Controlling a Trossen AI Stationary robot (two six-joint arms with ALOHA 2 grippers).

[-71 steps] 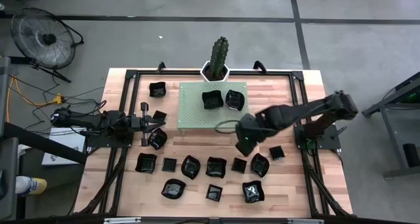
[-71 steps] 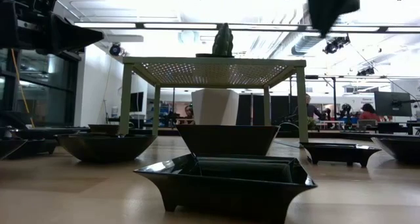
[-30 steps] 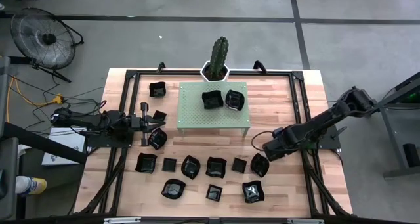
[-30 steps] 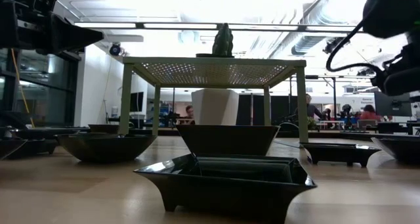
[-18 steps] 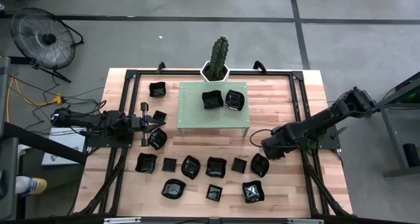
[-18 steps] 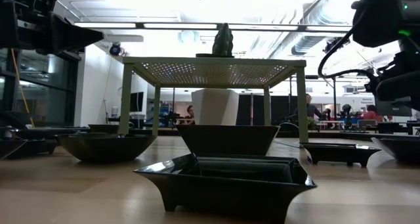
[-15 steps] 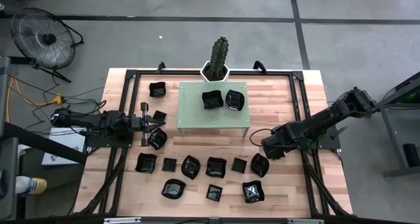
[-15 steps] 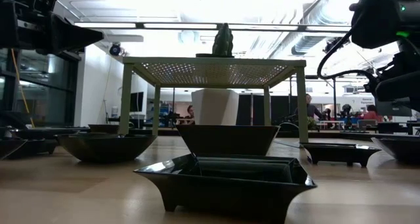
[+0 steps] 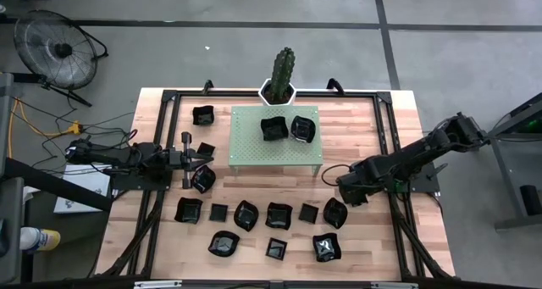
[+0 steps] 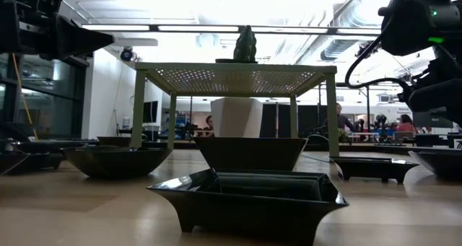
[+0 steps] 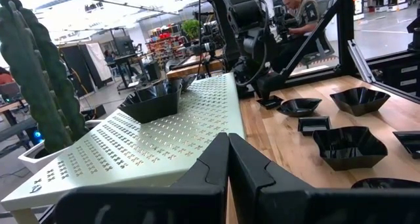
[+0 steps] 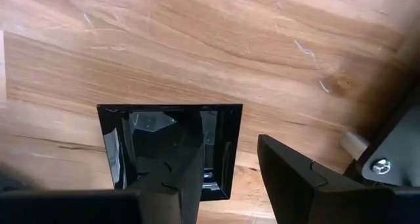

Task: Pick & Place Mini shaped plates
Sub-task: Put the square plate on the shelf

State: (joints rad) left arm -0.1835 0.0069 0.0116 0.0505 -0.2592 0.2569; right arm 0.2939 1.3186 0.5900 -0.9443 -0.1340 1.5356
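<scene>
At three o'clock from the green stand (image 9: 276, 136), the right gripper (image 12: 226, 175) hangs over a small square plate (image 12: 169, 148) on the table (image 9: 373, 238), one finger (image 12: 180, 178) inside its rim, one outside, jaws spread. Left gripper (image 11: 228, 159), pressed together, waits at nine o'clock. Two plates (image 9: 287, 128) sit on the stand.

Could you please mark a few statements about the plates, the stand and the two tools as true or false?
1. Two black plates sit on the green stand. True.
2. The left tool is wide open. False: its fingers are shut together.
3. The right tool straddles one rim of a square plate. True.
4. The cactus stands on the stand. False: it stands behind it, at the table's far edge.
</scene>
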